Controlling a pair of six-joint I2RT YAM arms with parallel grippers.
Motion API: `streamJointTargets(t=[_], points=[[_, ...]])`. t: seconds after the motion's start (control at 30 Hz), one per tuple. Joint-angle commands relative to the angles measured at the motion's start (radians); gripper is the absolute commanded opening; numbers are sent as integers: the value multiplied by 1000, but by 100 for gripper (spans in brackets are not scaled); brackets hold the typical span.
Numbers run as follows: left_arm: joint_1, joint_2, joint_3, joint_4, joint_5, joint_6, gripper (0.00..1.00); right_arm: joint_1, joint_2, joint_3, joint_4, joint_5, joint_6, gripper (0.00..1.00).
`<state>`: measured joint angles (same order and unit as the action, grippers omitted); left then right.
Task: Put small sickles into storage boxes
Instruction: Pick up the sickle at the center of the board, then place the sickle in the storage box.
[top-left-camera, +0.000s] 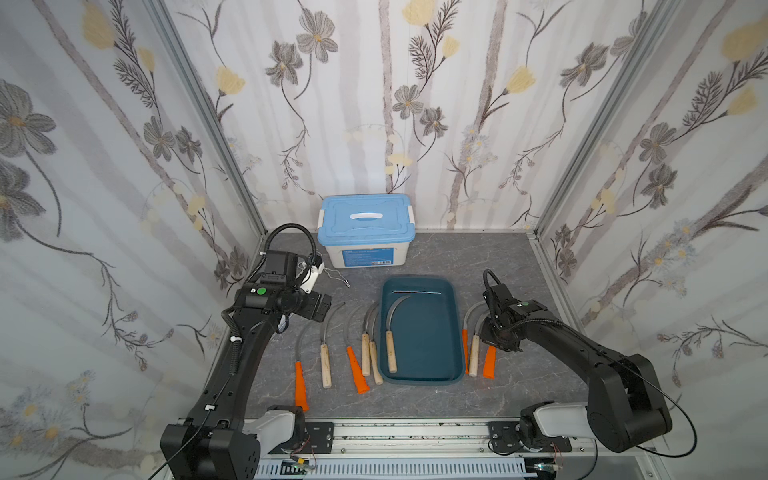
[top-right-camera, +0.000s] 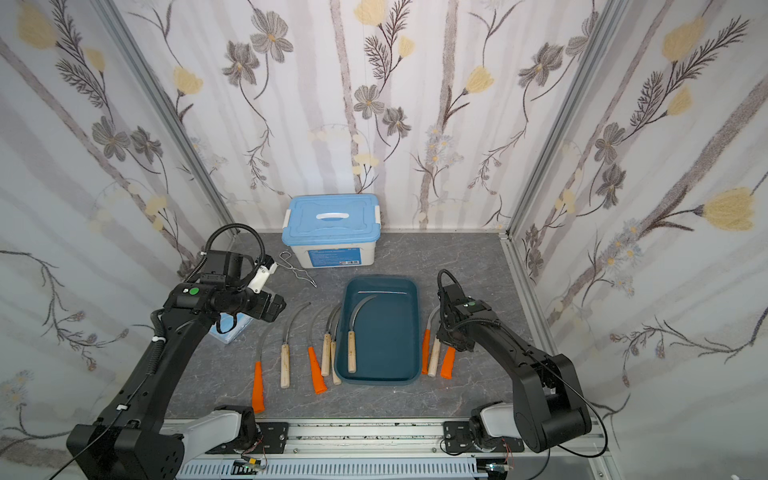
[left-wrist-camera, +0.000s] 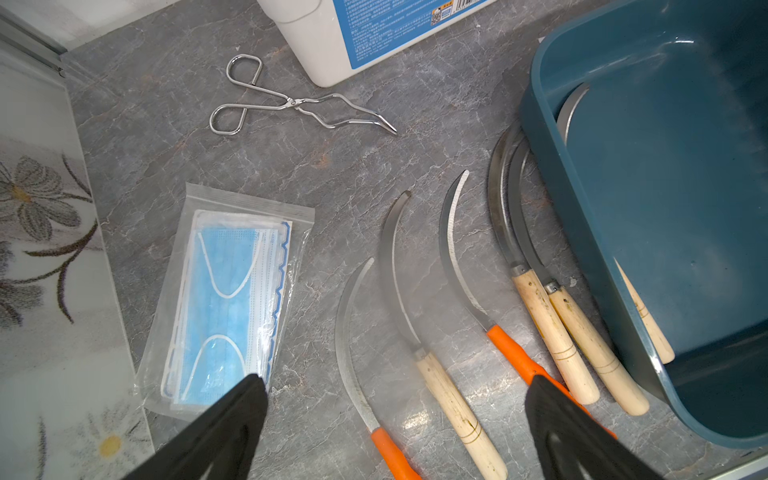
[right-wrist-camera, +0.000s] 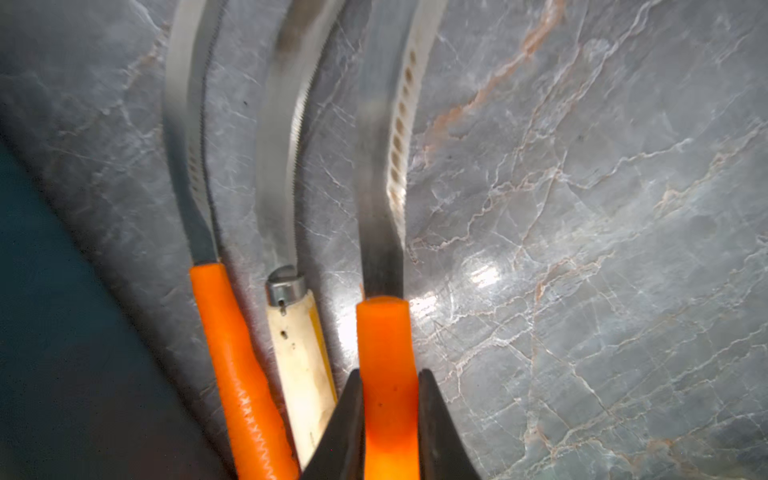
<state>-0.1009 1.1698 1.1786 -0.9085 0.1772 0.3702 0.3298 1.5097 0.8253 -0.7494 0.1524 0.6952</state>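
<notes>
Lying near the right rim of the teal tray (top-left-camera: 460, 332), with bare table (top-left-camera: 536, 374) beyond, an orange-handled sickle (right-wrist-camera: 386, 332) is gripped tightly by the right gripper (right-wrist-camera: 388, 376). The left gripper (left-wrist-camera: 397, 382) is spread wide, empty.

Both top views look down from high over the whole table (top-left-camera: 519, 257), the left wrist camera looks ahead of its spread jaws to the teal tray (left-wrist-camera: 685, 208) they also show, and the right wrist camera sits close on the orange-handled sickle (right-wrist-camera: 388, 374) between its jaws.
</notes>
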Motion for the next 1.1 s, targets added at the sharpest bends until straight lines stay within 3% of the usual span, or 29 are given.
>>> streamJointTargets(t=[0.0,0.5,1.07], points=[[1,4,10,16,7,13,100,4,-15,45,-20,35,3,17],[1,3,18,46,10,-1,100,68,9,281,-96,30,2,17],[1,-15,10,35,-5,3,100,293,233,577,-145,17,23,17]])
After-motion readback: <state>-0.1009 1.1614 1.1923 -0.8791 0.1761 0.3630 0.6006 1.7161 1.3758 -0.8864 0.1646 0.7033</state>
